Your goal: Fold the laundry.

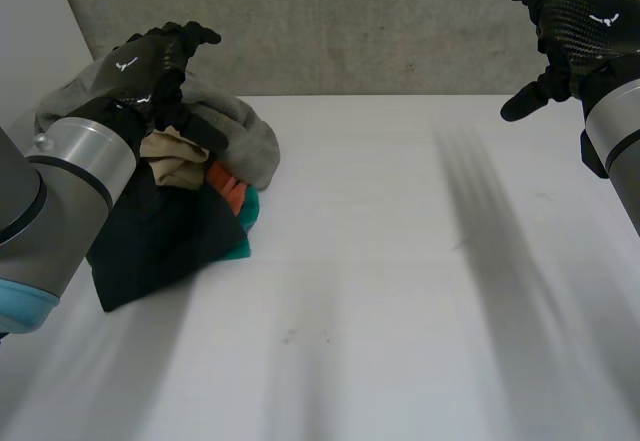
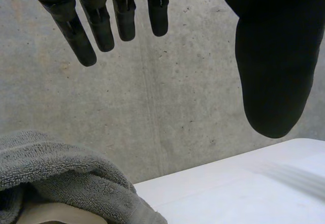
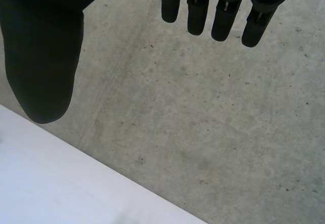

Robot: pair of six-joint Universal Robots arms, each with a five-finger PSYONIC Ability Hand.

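Both hands hang empty, fingers straight and spread: the left hand (image 1: 150,56) over the laundry heap (image 1: 200,191) at the table's (image 1: 400,281) left side, the right hand (image 1: 580,21) well apart from it. Folding looks not yet begun; the next move calls for lifting one piece clear. The head view lays out a black garment (image 1: 160,246) beside the grey towel (image 1: 250,136); the left wrist view adds the towel's looped surface.
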